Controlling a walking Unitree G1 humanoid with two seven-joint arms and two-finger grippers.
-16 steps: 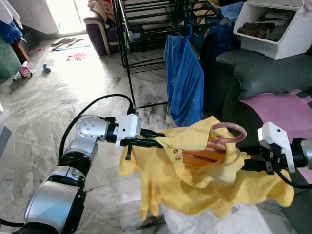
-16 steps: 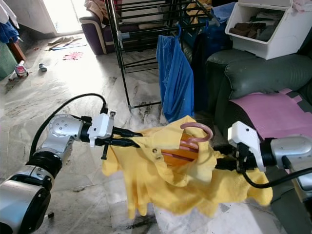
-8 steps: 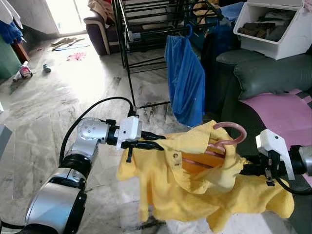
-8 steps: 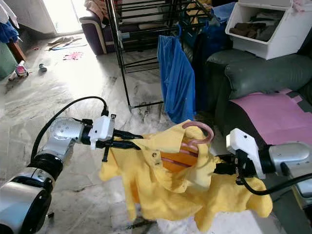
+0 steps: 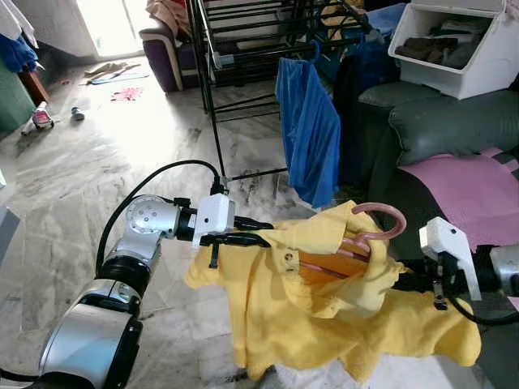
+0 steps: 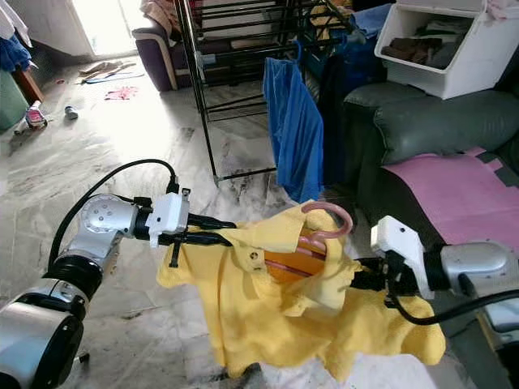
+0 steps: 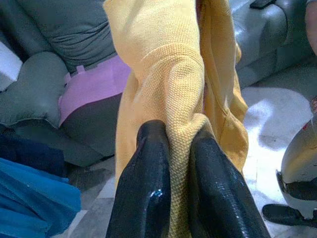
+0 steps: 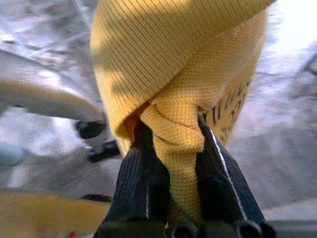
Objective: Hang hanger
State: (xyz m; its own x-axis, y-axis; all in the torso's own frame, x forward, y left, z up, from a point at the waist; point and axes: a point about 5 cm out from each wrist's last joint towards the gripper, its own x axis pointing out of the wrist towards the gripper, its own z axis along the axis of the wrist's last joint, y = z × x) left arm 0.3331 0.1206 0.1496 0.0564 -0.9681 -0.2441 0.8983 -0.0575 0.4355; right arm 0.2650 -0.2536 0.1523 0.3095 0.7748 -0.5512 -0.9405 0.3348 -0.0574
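A dark green sofa [image 5: 454,121] fills the far right of the scene, with a pink cloth [image 5: 470,190] spread on its seat and a white bin [image 5: 458,49] of clothes on top of its back. Left of the sofa stands a black drying rack [image 5: 243,49], and a blue garment [image 5: 310,134] hangs from the rack on the side nearest the sofa.

In front of the sofa, between the two arms, a yellow shirt [image 5: 324,316] sags in a crumpled span above the marble floor [image 5: 97,170]. A pink hanger [image 5: 375,225] sits inside the shirt's collar, its hook rising out of the cloth just beside the sofa's front edge and well below the rack.

The left gripper [image 5: 255,233], on the side of the shirt away from the sofa, has its jaws pressed together on a fold of the yellow knit; in the left wrist view the two fingers [image 7: 148,188] squeeze the fabric between them. The right gripper [image 6: 361,279], close against the sofa, likewise pinches a bunched roll of the shirt, the cloth wedged tightly between its fingers [image 8: 146,183].

No writing or brand can be read on anything.
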